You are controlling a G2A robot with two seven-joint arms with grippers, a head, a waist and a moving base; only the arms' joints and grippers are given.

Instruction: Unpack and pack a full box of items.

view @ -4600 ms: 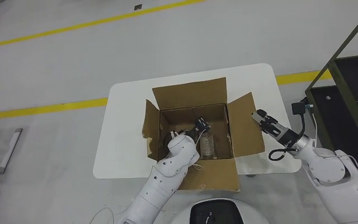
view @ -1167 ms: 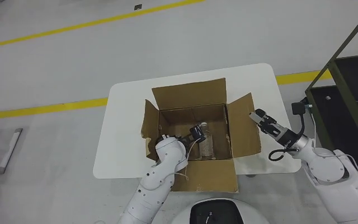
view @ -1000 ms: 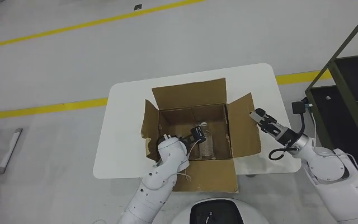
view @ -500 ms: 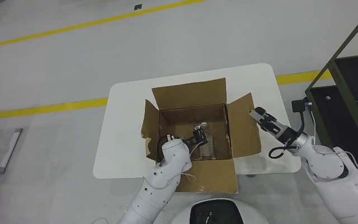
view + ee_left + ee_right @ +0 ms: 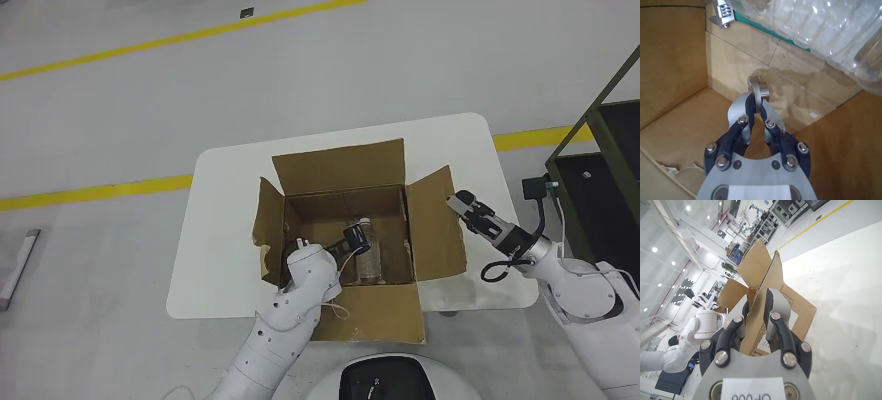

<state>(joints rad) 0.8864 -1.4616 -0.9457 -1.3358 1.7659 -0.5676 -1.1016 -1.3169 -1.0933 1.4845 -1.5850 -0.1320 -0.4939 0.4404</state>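
Note:
An open cardboard box (image 5: 340, 165) stands on the white table (image 5: 225, 230). My left gripper (image 5: 350, 236) is down inside it, shut (image 5: 755, 100) on a small round metal flange (image 5: 758, 91) held just above the box floor. A clear plastic bottle (image 5: 370, 255) lies in the box beside it (image 5: 819, 28), and an adjustable wrench (image 5: 723, 14) lies beyond with a green handle. My right gripper (image 5: 462, 205) is outside the box at its right flap (image 5: 440, 225). It is open (image 5: 757, 300), and the flap's edge (image 5: 772, 275) runs between its fingers.
The box walls close in tightly around the left gripper. A dark metal rack (image 5: 600, 160) stands off the table's right end. Bare tabletop lies left of the box and at the far right corner (image 5: 470, 140).
Since the oldest frame the left gripper has drawn back a little toward the box's near side, and its arm has shifted slightly. The right gripper has edged slightly along the flap.

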